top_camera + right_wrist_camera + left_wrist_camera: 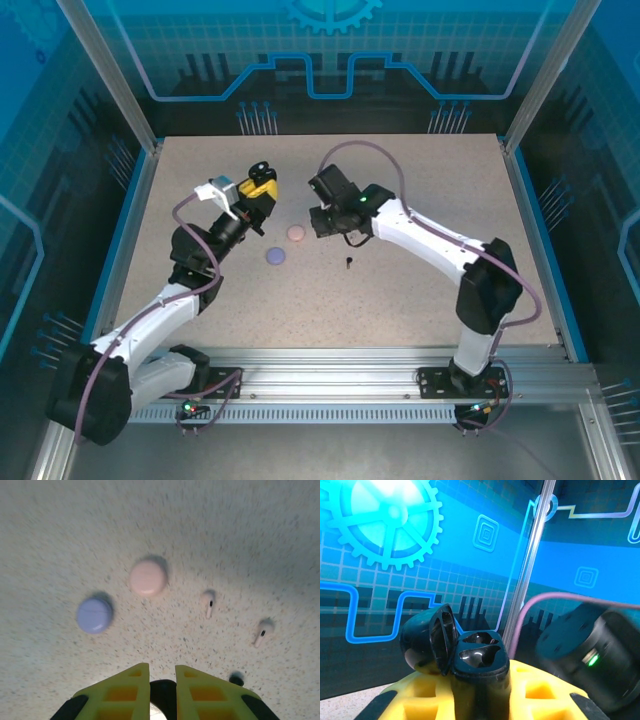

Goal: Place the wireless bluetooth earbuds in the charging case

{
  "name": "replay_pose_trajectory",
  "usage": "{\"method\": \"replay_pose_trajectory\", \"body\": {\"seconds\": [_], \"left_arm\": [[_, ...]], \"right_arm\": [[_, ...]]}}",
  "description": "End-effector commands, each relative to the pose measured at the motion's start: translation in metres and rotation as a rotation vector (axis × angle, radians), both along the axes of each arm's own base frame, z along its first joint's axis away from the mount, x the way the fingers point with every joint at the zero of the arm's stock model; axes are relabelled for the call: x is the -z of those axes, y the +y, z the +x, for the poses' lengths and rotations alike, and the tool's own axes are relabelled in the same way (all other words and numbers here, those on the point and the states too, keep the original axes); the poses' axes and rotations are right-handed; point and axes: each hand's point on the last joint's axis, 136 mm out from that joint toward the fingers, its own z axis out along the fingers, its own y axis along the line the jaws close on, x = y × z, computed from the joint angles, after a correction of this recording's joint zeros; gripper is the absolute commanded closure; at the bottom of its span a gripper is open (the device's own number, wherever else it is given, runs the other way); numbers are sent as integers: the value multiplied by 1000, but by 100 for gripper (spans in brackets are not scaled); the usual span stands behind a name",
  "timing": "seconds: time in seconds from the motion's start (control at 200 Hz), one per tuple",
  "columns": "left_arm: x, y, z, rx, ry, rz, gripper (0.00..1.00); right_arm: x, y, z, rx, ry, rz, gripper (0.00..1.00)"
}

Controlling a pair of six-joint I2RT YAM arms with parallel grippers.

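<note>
Table [400,310]: flat, beige, speckled and matte. It carries everything that is not gripped.
Left gripper [258,188]: its yellow ribbed fingers are clamped on the black charging case [480,655], raised above the far-left part of the table. The case is tilted up, likely so its mouth is offered to the other arm.
Right gripper [162,669]: the jaws are nearly together around a small dark rounded thing, probably the gripped black earbud [162,695]. It hangs over mid-table, just right of the case, apparently to bring the bud across.
Case lid [427,640]: glossy and domed, hinged back to leave two moulded sockets bare and empty.
Pink case [296,233]: a smooth, closed round puck near the table's centre.
Lavender case [275,256]: the same shape, just beside the pink one toward the near-left corner.
Pale pink earbuds [208,602]: two stemmed buds lying loose, right of the pink case.
Loose black earbud [349,262]: lies on the table toward the near edge, awaiting its turn.
</note>
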Motion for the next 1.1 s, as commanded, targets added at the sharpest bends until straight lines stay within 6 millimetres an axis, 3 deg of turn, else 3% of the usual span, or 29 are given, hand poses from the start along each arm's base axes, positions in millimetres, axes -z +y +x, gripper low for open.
{"method": "replay_pose_trajectory", "body": {"seconds": [0.0,0.265,0.475,0.795,1.095], "left_arm": [[-8,-1,-4,22,-50,-21,100],[-1,-11,-10,73,-125,2,100],[1,-26,-18,92,-241,77,100],[-3,-59,-23,99,-342,281,100],[-2,-79,-27,136,-353,332,100]], "right_arm": [[-58,-12,7,11,-114,54,85],[-165,-28,1,29,-333,185,85],[-220,-32,-12,12,-463,283,86],[-257,-8,-42,-136,-634,434,85],[-258,17,-68,-274,-718,509,85]]}}
